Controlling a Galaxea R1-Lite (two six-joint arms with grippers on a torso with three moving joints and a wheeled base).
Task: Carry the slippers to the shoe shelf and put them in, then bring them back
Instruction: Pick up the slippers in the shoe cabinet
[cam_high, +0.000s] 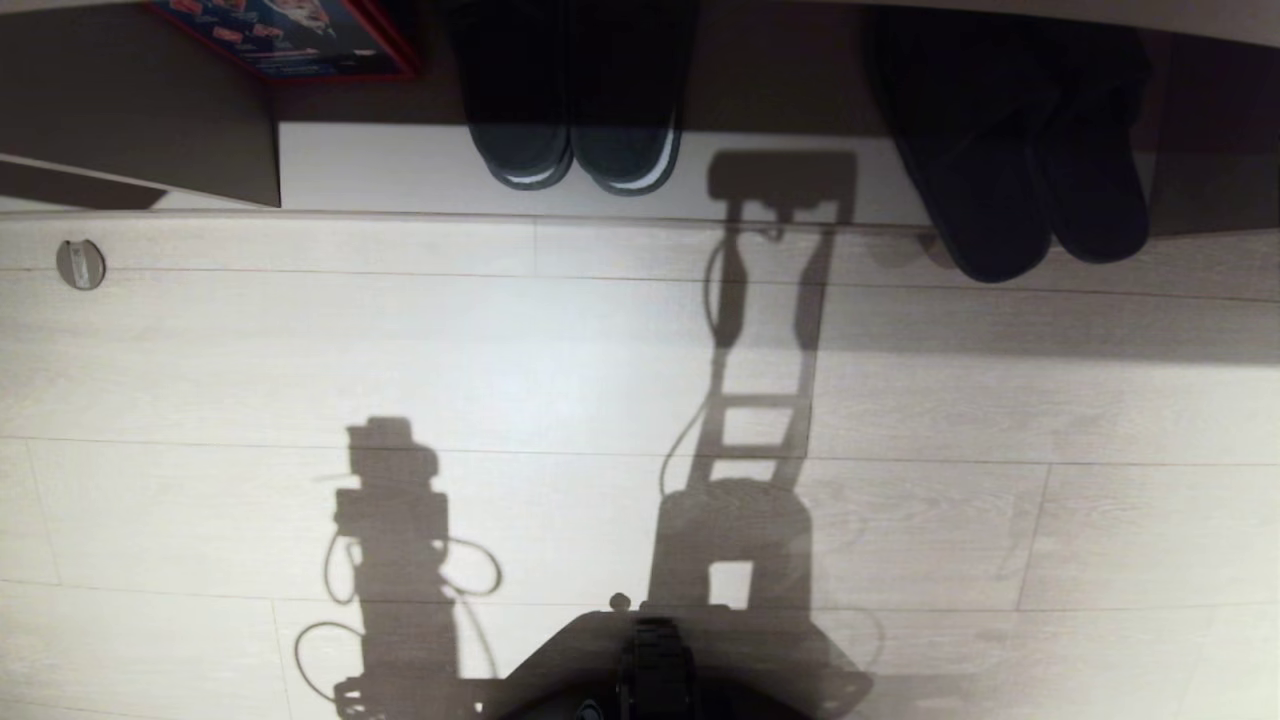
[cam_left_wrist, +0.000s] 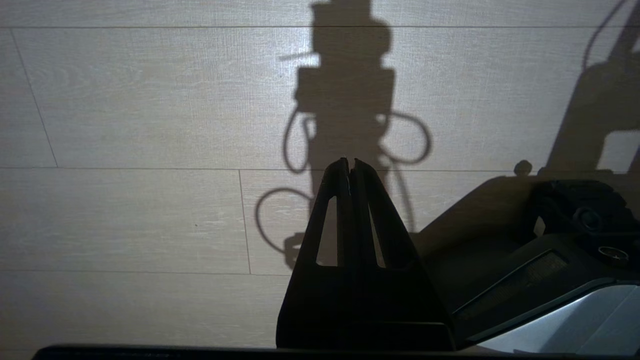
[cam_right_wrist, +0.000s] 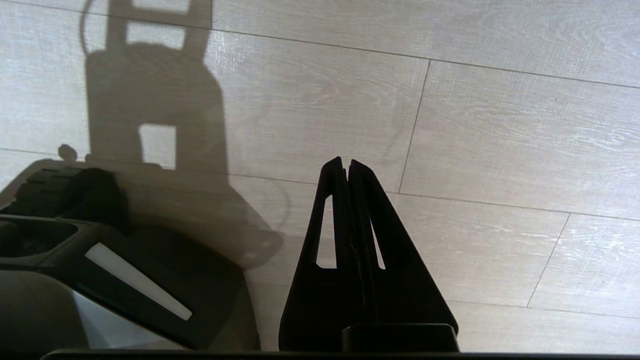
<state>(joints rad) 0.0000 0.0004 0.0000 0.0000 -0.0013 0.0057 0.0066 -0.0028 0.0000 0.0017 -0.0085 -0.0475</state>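
The slippers (cam_high: 1030, 150) sit at two o'clock, heels poking off the shoe shelf (cam_high: 400, 170). Left gripper (cam_left_wrist: 350, 165) and right gripper (cam_right_wrist: 345, 164) fingers are pressed together, holding nothing, over the floor (cam_high: 300, 350).

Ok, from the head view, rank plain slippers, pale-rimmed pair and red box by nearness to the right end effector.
Likely:
1. slippers, right side, overhanging the floor.
2. pale-rimmed pair, middle.
3. red box, far left.
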